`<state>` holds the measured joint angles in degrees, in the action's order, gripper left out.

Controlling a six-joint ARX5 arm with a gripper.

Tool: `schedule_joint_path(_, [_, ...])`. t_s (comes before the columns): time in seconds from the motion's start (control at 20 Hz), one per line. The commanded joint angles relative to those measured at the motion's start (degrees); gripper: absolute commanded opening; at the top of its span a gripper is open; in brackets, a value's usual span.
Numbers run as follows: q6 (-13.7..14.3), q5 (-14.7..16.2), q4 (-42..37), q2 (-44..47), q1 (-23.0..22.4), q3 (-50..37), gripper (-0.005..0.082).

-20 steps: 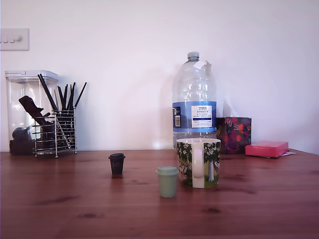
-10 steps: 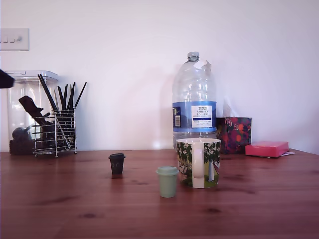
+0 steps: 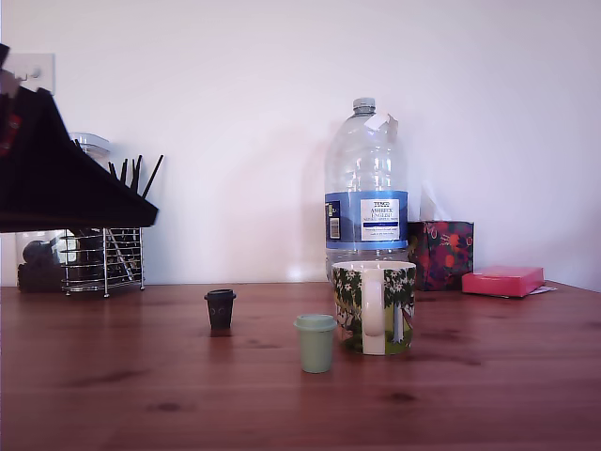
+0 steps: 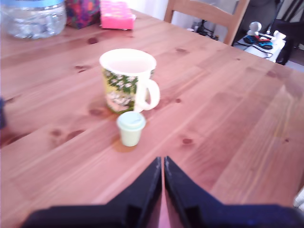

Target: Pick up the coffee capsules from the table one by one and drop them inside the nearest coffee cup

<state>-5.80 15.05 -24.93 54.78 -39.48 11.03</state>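
- While the black gripper [image 4: 164, 164] hangs above the reddish-brown wooden table [image 4: 228, 118] with jaws closed and empty, the pale green plastic capsule [image 4: 130, 128] stands just beside the tree-printed white ceramic mug [image 4: 127, 80].
- Risk: unopened jaws may topple it against the mug.

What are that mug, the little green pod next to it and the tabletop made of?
The mug looks like glazed ceramic: a smooth white inside and handle, with a printed tree pattern on the outside. The green pod seems to be matte plastic, evenly pale with a moulded rim. The table appears to be wood with a light sheen, showing grain lines and dark knots; whether solid or veneer, I can't tell.
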Motion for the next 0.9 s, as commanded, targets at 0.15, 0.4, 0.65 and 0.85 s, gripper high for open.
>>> schedule_joint_path(0.15, [0.3,-0.6,-3.9,6.2,-1.8,-0.5,0.0088])
schedule_joint_path(0.4, [1.7,-1.2,-7.4,9.2,-1.8,-0.5,0.072])
schedule_joint_path(0.65, [1.8,-2.0,-11.3,13.6,-1.8,-0.5,0.0714])
schedule_joint_path(0.85, [1.8,-2.4,-19.0,19.9,-1.8,-0.5,0.0711])
